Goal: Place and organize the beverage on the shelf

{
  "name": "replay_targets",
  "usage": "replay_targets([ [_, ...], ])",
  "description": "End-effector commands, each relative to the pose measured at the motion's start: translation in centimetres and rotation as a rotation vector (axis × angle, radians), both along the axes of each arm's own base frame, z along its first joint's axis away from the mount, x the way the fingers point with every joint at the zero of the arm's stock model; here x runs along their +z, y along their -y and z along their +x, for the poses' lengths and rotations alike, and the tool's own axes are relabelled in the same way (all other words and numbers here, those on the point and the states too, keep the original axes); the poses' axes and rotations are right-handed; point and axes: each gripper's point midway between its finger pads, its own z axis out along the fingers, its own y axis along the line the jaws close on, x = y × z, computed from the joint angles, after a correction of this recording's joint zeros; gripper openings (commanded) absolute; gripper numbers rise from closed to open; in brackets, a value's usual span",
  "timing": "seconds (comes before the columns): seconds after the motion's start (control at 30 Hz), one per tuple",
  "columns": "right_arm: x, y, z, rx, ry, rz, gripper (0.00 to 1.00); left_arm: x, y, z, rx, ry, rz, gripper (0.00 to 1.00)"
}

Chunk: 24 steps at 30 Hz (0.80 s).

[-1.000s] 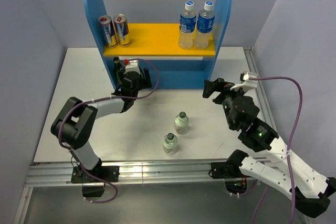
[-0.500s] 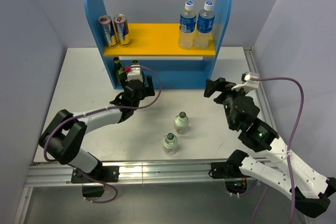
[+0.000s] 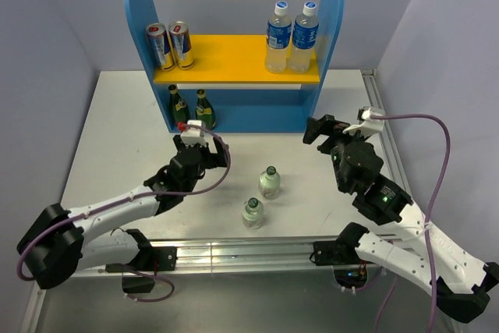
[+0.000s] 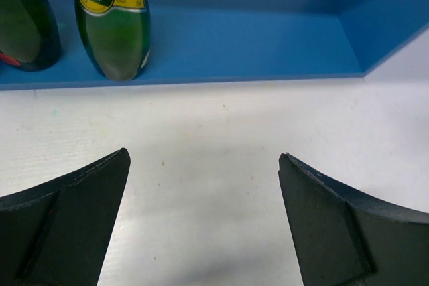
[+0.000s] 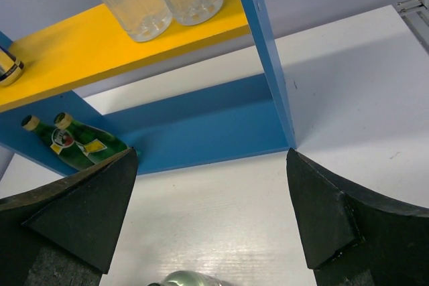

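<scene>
White tabletop (image 3: 109,130) fills the grey-walled cell, and both arms are bolted at its near edge. Closest to that edge, two short clear bottles with dark caps stand upright on the bare surface between the arms. One (image 3: 251,213) is nearer the front. The other (image 3: 270,183) is just behind it and slightly to the right, close to it but apart from it.

Beyond them, the left gripper (image 4: 204,159) hangs low over the table facing the rack, its black fingers spread wide with nothing between them. The right gripper (image 5: 212,152) is raised off to the right, also spread wide and empty, and points toward the rack's right end.

Farther back stands the shelf (image 3: 331,5), a two-level rack with tall round-topped blue side panels and a blue lower board. On its lower level, at the left end, two dark green glass bottles (image 3: 178,104) (image 3: 204,108) stand upright side by side; the right one carries a yellow label.

On the yellow upper board (image 3: 234,56) two slim blue-and-silver cans (image 3: 160,46) (image 3: 181,43) sit together at the left. Two clear plastic bottles with blue labels and white caps (image 3: 278,37) (image 3: 304,35) stand side by side at the right, next to the right panel.
</scene>
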Motion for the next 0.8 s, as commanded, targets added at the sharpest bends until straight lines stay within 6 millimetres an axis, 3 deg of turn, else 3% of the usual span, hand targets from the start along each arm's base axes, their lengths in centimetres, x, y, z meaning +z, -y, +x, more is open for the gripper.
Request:
replay_targets([
  [0.0, 0.9, 0.4, 0.1, -0.023, 0.018, 0.002, 0.98, 2.1, -0.3, -1.2, -0.025, 0.076, -0.065, 0.99],
  [0.2, 1.1, 0.0, 0.4, -0.019, 0.013, -0.001, 0.98, 3.3, -0.9, -2.5, -0.058, 0.137, -0.099, 0.99],
  [0.77, 1.1, 0.4, 0.2, -0.022, 0.051, -0.001, 0.98, 5.0, 1.0, -4.8, -0.232, 0.072, -0.071, 0.99],
])
